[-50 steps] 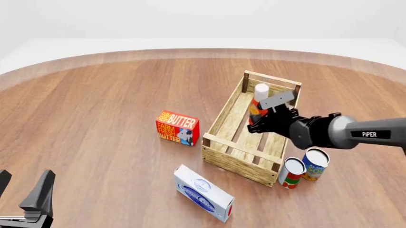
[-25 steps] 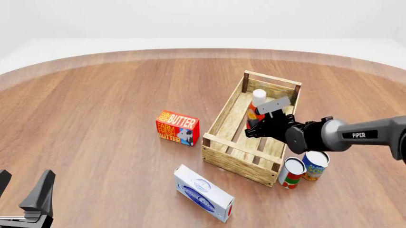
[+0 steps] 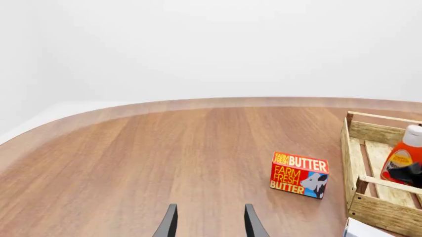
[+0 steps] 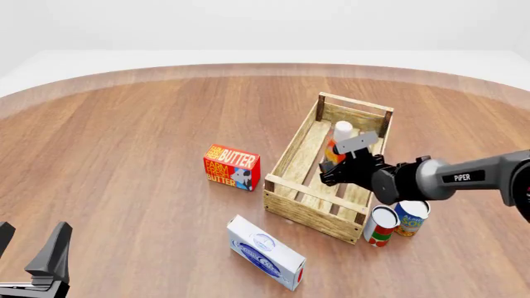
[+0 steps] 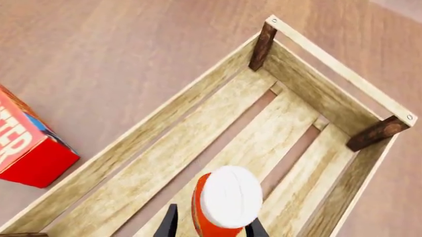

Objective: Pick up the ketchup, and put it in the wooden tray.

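Lowered since a second ago: your right end effector [image 4: 338,166] has carried ketchup [image 4: 339,139] down inside wooden tray [image 4: 291,154]; white cap now below far rim. Right end effector clamped on bottle body, cap pointing up. Bottle's long axis roughly upright, cap-up; can't tell if base touches slats. Left end effector [image 3: 209,222] open, idle, well apart near table [image 4: 124,143] edge. Right arm alone does release: judge straight-down drop onto slats.
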### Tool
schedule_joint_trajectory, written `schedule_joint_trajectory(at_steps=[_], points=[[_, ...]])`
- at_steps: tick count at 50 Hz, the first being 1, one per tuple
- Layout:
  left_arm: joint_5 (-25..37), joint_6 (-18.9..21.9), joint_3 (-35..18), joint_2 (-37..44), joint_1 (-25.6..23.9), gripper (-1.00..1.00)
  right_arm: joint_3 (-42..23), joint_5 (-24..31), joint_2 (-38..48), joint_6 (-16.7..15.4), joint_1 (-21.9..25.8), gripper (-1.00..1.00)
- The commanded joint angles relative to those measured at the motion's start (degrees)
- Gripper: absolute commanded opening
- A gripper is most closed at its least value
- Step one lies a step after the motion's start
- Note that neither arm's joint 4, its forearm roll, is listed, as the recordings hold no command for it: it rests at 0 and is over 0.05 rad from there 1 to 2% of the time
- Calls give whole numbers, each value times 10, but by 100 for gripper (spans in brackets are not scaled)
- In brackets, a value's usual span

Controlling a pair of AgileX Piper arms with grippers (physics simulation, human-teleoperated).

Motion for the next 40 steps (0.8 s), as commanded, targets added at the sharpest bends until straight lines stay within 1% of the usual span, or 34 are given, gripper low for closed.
schedule_joint_trajectory(at_steps=[1,22,34,40], points=[[0,0,0,0,0,100,3,-2,2,5,-2,100],[0,0,0,0,0,100,0,18,-38,-2,1,100],[0,0,0,0,0,100,-3,43,-81,-15,6,100],[0,0,0,0,0,100,-7,56,-100,-23,-1,100]])
